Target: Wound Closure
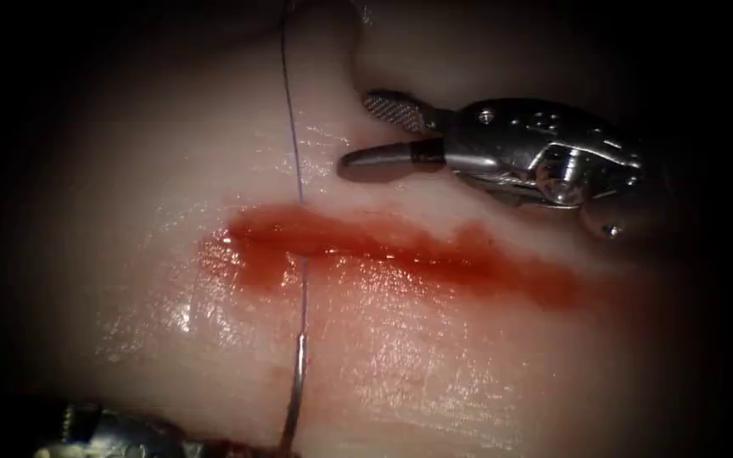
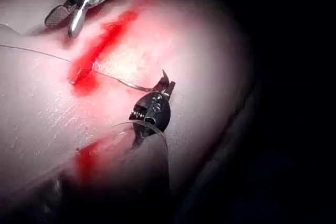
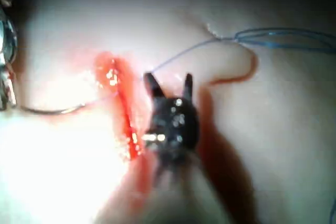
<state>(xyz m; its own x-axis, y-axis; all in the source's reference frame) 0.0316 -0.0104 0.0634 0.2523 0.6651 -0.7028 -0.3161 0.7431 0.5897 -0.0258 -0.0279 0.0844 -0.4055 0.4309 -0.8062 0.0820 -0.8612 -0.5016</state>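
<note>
Left tool grips the needle near its tip, out of the tissue, on the near side of the cut (probably to keep the line taut). Thread runs from it across the cut. Right tool sits jaws wide apart, holding nothing, just beyond the cut, likely standing by.

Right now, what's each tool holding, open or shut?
Left tool: shut on the needle, which lies outside the tissue, thread trailing.
Right tool: open, holding nothing.
</note>
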